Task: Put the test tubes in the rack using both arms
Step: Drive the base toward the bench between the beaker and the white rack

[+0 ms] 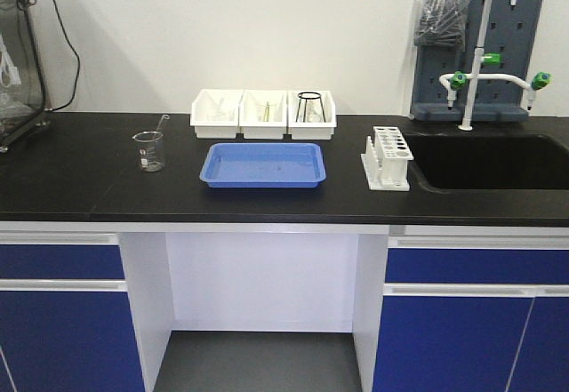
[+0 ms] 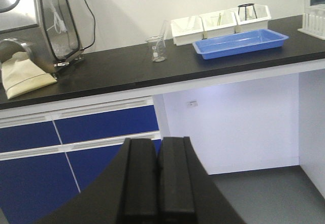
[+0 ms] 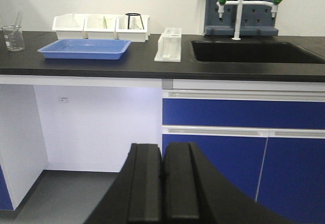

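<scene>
Well, I hold nothing on either side.
Left gripper (image 2: 158,155) and right gripper (image 3: 163,160) have fingers pressed together; rack (image 1: 389,157) stands toward the right end of the worktop (image 1: 89,179).

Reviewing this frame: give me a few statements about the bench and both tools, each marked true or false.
1. The rack stands between the blue tray and the sink. True.
2. The left tool is shut on a test tube. False: it is shut and holds nothing.
3. The beaker stands in the blue tray. False: it stands on the countertop, left of the tray.
4. Three white bins sit behind the blue tray. True.
5. The right tool is shut. True.
</scene>
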Controlling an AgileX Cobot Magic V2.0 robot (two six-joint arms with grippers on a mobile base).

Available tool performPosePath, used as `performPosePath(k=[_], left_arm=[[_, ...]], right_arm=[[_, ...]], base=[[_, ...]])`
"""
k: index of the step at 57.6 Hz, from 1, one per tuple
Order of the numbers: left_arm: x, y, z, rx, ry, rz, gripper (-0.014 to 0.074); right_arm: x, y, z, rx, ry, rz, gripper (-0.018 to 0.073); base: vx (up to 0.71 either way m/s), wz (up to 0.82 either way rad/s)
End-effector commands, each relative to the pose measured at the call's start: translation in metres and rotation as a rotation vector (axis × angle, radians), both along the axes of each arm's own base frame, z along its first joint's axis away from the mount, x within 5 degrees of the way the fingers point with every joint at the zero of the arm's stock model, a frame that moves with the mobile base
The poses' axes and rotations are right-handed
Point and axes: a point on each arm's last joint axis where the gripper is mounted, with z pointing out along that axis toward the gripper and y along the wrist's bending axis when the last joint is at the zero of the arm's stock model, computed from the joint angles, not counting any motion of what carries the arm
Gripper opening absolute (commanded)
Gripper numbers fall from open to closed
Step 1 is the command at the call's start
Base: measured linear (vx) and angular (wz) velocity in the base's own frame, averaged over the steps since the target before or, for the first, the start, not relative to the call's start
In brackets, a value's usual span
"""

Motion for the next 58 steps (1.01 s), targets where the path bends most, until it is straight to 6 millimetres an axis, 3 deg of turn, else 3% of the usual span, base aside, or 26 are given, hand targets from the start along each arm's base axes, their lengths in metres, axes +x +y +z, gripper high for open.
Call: performPosePath(k=[1, 58], left_arm=[[-0.0024, 0.0009, 0.0163, -0.01, -0.114, 0.012, -0.0004], [-0.0024, 0.0009, 0.0163, -0.01, -0.114, 0.012, -0.0004]], right_arm=[[-0.0002, 0.0, 0.0036, -0.014, -0.081, 0.0, -0.0009], [-0.0002, 0.0, 0.0036, -0.014, -0.081, 0.0, -0.0009]], base=[[0.06, 0.13], [0.14, 0.09]])
